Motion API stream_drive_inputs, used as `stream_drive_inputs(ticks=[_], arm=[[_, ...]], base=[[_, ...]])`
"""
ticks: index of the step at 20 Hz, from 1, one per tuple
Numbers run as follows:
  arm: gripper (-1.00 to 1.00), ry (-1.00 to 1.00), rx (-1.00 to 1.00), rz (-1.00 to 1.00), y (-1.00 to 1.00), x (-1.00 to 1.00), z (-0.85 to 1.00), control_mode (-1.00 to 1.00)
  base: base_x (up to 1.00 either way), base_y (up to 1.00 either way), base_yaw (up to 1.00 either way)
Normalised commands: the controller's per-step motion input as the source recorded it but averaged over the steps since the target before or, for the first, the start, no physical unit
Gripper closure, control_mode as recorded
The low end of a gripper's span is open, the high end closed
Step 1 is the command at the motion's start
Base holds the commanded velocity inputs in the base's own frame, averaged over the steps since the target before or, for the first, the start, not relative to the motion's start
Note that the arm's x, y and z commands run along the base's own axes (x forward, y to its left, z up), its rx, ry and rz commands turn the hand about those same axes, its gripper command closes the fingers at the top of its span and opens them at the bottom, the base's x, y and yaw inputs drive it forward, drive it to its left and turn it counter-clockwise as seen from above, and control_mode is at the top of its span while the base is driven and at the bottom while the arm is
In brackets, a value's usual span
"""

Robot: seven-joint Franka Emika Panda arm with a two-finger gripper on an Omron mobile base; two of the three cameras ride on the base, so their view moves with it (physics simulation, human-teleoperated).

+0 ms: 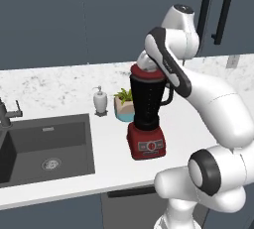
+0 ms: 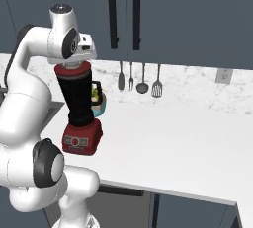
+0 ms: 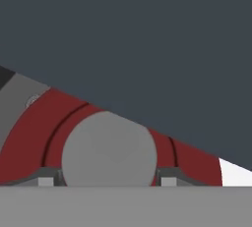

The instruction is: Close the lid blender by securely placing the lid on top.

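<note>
Red lid (image 1: 147, 74) sits right on top of the blender (image 1: 147, 119), and the hand is parked over it. From the hand view the fingers (image 3: 107, 182) straddle the grey knob (image 3: 109, 148), one fingertip each side, seemingly pinched on it (contact looks snug, though the very tips are cut off low in the picture). The blender stands on the white tabletop (image 2: 188, 138) near the sink (image 1: 47, 146), with a soap dispenser (image 1: 100, 100) and a potted plant (image 1: 124, 103) behind it. My read: this is the seating step. Next comes a gentle press down, then letting go and lifting straight up without dragging the lid askew.
</note>
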Motion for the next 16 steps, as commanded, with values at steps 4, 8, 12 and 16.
stream_drive_inputs(ticks=[4,8,12,16], arm=[[1.0,-0.11,0.0,-0.01,0.02,0.4,0.0,-1.0],[1.0,-0.06,0.0,-0.02,0.0,0.47,0.0,-1.0],[1.0,-0.06,0.0,-0.01,0.0,0.54,0.0,-1.0],[1.0,-0.04,0.0,-0.01,0.0,0.53,0.0,-1.0]], base=[[0.0,0.0,0.0],[0.0,0.0,0.0],[0.0,0.0,0.0],[0.0,0.0,0.0]])
